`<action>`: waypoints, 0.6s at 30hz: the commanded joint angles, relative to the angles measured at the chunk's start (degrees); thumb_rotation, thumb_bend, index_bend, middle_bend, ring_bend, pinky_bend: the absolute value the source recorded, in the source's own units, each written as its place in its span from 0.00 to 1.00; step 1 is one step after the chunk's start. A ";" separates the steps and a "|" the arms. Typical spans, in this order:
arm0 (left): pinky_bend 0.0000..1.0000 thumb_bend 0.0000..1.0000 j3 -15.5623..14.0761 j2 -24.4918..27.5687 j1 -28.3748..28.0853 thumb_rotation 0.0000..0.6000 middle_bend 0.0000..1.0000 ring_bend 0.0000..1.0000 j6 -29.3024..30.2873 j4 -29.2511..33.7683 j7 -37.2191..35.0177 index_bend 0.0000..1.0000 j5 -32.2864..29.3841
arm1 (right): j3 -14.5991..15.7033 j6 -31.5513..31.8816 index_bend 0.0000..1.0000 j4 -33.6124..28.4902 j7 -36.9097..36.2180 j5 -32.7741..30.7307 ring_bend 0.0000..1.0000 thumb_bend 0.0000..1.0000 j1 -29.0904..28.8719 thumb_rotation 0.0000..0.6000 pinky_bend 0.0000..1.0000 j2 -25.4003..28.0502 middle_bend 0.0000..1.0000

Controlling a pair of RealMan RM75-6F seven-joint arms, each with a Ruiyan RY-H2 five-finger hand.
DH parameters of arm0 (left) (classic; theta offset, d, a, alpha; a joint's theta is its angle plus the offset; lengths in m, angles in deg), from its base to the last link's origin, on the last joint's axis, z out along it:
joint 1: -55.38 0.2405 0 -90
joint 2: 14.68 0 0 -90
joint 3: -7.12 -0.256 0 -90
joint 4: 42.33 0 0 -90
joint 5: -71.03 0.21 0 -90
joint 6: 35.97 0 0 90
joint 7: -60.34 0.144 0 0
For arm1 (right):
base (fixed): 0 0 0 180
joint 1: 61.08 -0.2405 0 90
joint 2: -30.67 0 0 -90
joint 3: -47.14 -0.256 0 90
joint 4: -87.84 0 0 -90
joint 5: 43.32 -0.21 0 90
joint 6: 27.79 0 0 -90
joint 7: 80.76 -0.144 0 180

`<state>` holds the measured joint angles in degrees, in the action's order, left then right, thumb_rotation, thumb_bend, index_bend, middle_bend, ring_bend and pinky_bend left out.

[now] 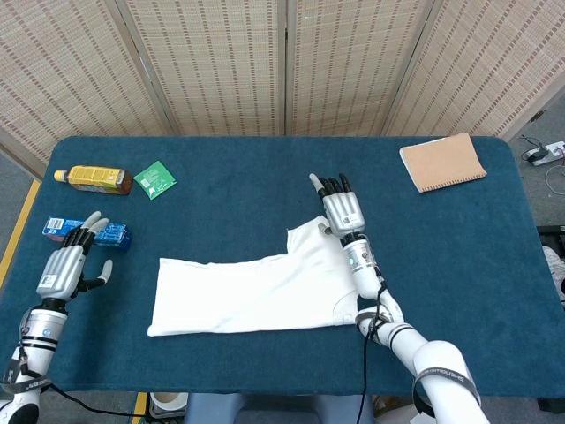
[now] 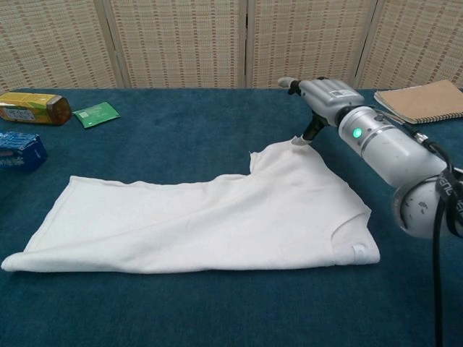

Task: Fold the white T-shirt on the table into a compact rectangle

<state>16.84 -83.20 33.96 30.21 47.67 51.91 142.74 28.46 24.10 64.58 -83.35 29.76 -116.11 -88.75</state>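
Observation:
The white T-shirt [image 1: 252, 291] lies folded lengthwise in a long band at the table's front centre, with one sleeve [image 1: 311, 237] sticking out toward the back. In the chest view the shirt [image 2: 210, 217] lies flat, collar end at the right. My right hand [image 1: 341, 210] hovers over the sleeve's tip, fingers stretched out forward and holding nothing; in the chest view this hand [image 2: 323, 95] has only a lower fingertip down near the sleeve's edge. My left hand [image 1: 68, 266] hovers open near the table's left edge, far from the shirt.
A yellow bottle [image 1: 93, 179], a green packet [image 1: 155, 179] and a blue pack [image 1: 88, 231] lie at the left. A brown notebook [image 1: 441, 162] lies at the back right. A woven screen stands behind the table.

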 commanded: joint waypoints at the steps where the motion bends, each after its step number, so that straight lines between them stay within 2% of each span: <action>1: 0.00 0.48 -0.10 0.57 0.02 1.00 0.00 0.00 0.26 -0.14 -0.42 0.00 0.94 | 0.78 6.21 0.05 -8.47 -2.35 2.33 0.10 0.12 1.94 1.00 0.00 5.22 0.14; 4: 0.00 0.48 -0.76 1.31 -0.06 1.00 0.00 0.00 0.12 -0.51 -1.02 0.01 2.71 | 1.47 10.24 0.06 -19.66 -1.02 3.67 0.10 0.12 4.89 1.00 0.00 11.87 0.15; 7: 0.00 0.48 -1.53 1.93 -0.38 1.00 0.00 0.00 -0.32 -0.92 -1.31 0.06 4.59 | 2.48 13.18 0.09 -32.88 2.65 4.46 0.10 0.12 8.54 1.00 0.00 19.81 0.16; 12: 0.00 0.48 -2.49 2.18 -1.42 1.00 0.00 0.00 -0.83 -2.43 -1.51 0.12 7.79 | 4.54 15.08 0.17 -52.36 7.99 4.41 0.10 0.14 14.12 1.00 0.00 32.44 0.19; 18: 0.00 0.48 -4.04 2.08 -3.68 1.00 0.00 0.00 -2.36 -7.67 -2.55 0.18 12.66 | 6.64 17.35 0.22 -65.61 9.90 4.99 0.10 0.14 19.11 1.00 0.00 42.93 0.22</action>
<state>13.52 -81.04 31.22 28.48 41.87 49.99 153.82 32.95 38.49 7.28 -76.38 33.92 -101.88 -53.63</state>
